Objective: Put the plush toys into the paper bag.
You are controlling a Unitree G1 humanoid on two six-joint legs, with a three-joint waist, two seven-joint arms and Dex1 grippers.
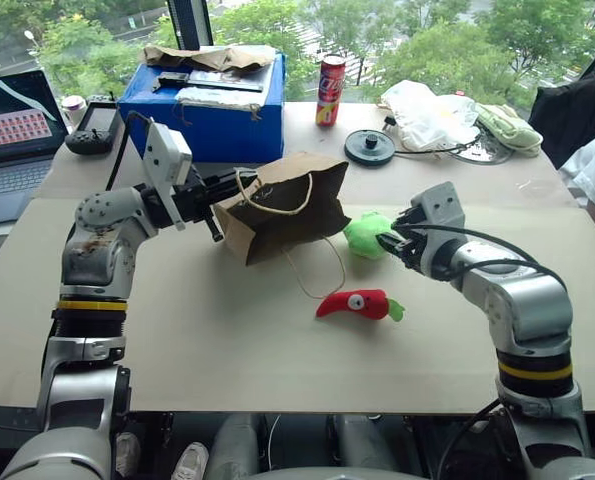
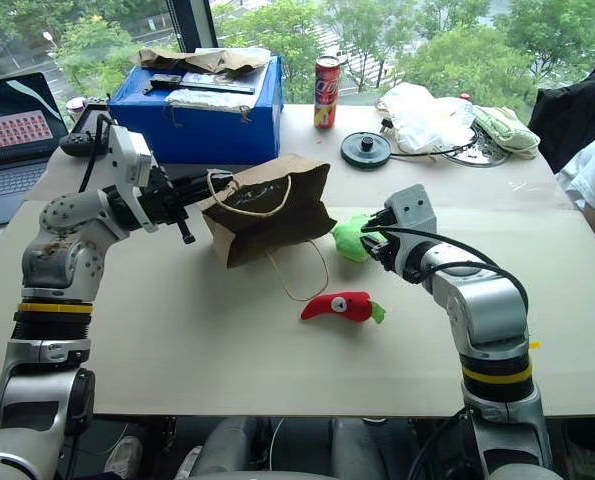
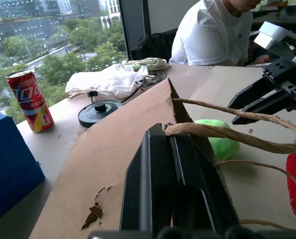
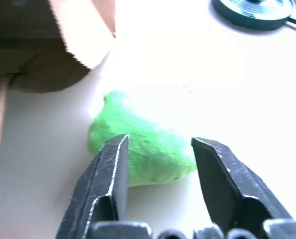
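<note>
The brown paper bag (image 1: 287, 205) hangs tilted over the table, its mouth turned toward the right. My left gripper (image 1: 219, 200) is shut on the bag's rim by a cord handle (image 3: 237, 134). The light-green plush toy (image 1: 365, 235) lies on the table just right of the bag's mouth. My right gripper (image 4: 160, 141) is open, its two fingers either side of the toy's near end without pinching it. The red chili plush toy (image 1: 357, 303), with a white eye and green stem, lies flat on the table in front of the bag, near a loose cord loop.
At the back stand a blue box (image 1: 202, 105) topped with crumpled brown paper, a red can (image 1: 330, 90), a black disc (image 1: 369, 146), a white plastic bag (image 1: 427, 115) and pale green cloth (image 1: 507, 125). A laptop (image 1: 12, 130) sits far left. A person (image 3: 212, 35) sits at the right.
</note>
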